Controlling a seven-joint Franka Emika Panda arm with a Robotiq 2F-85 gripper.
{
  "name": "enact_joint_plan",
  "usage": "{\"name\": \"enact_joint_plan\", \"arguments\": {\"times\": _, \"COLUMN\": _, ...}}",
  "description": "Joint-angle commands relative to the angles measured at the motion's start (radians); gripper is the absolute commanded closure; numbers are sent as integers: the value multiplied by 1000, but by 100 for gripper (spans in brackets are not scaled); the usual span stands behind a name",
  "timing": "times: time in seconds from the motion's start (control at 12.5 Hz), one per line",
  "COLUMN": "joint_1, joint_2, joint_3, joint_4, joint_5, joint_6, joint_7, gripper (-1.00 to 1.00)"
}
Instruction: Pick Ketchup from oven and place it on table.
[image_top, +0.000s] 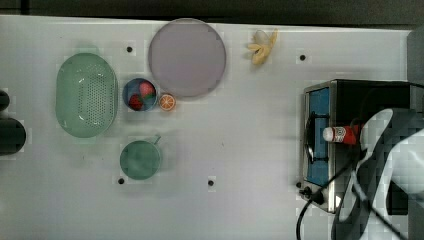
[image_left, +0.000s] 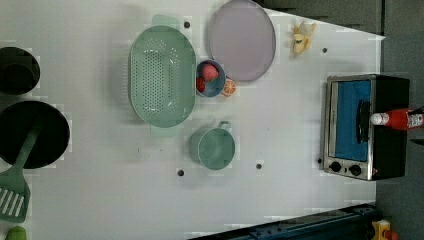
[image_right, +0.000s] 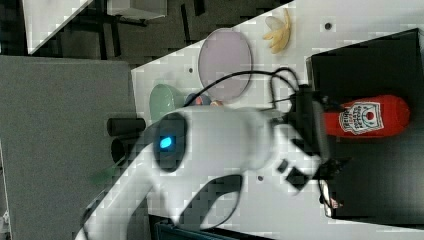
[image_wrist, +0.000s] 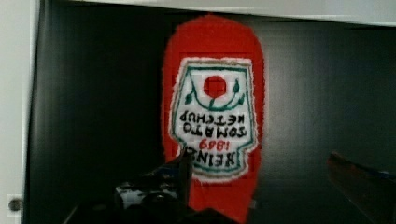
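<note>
The Ketchup (image_top: 341, 134) lies on its side on the black top of the oven (image_top: 350, 95), white cap toward the door side and overhanging the front edge above the handle. In the right view the label faces up and the red body crosses the middle of the oven top. The wrist view shows the label directly below the camera.

The oven stands at the top view's right edge of the surface (image_top: 250, 150), door shut, blue glass facing the middle of the surface, two knobs at the top view's lower end of its front.

The arm (image_right: 215, 145) reaches over the oven top. The gripper (image_right: 312, 132) sits at the cap-side end of the bottle. The fingers (image_wrist: 184, 168) are spread wide, one on either side of the bottle in the wrist view, holding nothing. Whether they touch the bottle cannot be told.

Elsewhere on the surface, well apart from the oven: a green colander (image_top: 86, 95) near the top view's left edge; a small blue bowl (image_top: 140, 93) with red fruit just beside it; an orange half (image_top: 167, 102) touching that bowl; a lilac plate (image_top: 187, 57) at the top view's far edge; a banana (image_top: 262, 47) beside the plate; a green cup (image_top: 140, 159) below the bowl.
</note>
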Motion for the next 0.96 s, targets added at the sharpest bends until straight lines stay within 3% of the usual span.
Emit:
{"name": "enact_joint_plan", "arguments": {"times": 0.08, "joint_1": -33, "joint_2": 33, "joint_3": 1, "joint_4": 47, "joint_5": 91, "joint_6": 49, "joint_7": -24, "gripper": -100}}
{"name": "enact_joint_plan", "arguments": {"times": 0.64, "joint_1": -47, "joint_2": 105, "joint_3": 1, "joint_4": 41, "joint_5": 137, "joint_6": 82, "joint_7": -23, "gripper": -100}}
{"name": "enact_joint_plan", "arguments": {"times": 0.72, "joint_1": -48, "joint_2": 107, "joint_3": 1, "joint_4": 38, "joint_5": 137, "joint_6": 83, "joint_7": -23, "gripper": -91}}
{"name": "enact_joint_plan", "arguments": {"times": 0.96, "joint_1": -47, "joint_2": 105, "joint_3": 2, "joint_4": 37, "joint_5": 139, "joint_6": 86, "joint_7": -23, "gripper": -24}}
